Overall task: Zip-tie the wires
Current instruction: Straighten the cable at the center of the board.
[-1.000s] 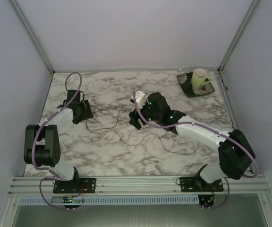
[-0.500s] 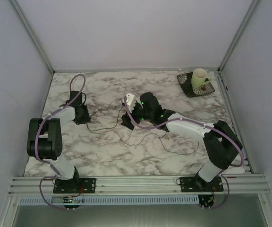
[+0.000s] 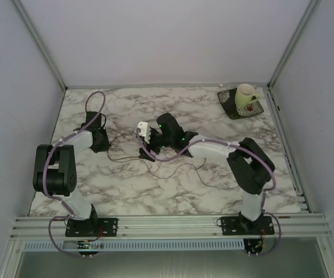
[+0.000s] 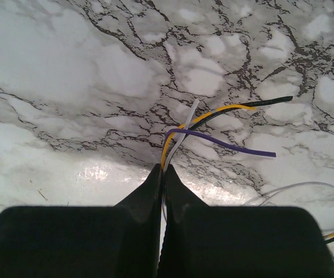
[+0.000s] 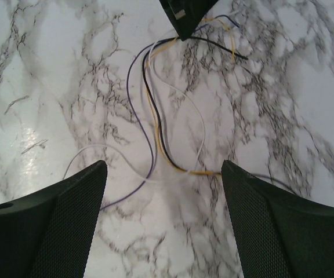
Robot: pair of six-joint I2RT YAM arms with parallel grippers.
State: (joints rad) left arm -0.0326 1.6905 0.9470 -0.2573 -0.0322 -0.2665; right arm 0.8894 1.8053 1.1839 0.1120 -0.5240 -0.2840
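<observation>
The wires are thin yellow, black, white and purple strands. They fan out over the marble just beyond my left gripper, which is shut on their ends. From above, the left gripper is low at the table's left, and the wires trail rightwards in loose curves. My right gripper hovers over them near the middle. In the right wrist view the right gripper stands wide open above the wires, touching nothing, and the left gripper's tip pinches the strands at the top.
A pale cup sits on a dark patterned mat at the back right corner. Grey walls close in the marble table on three sides. An aluminium rail carrying both arm bases runs along the near edge.
The left gripper has closed on the wire ends. The right arm has swung left, and its open gripper is now over the wires nearer the left gripper.
</observation>
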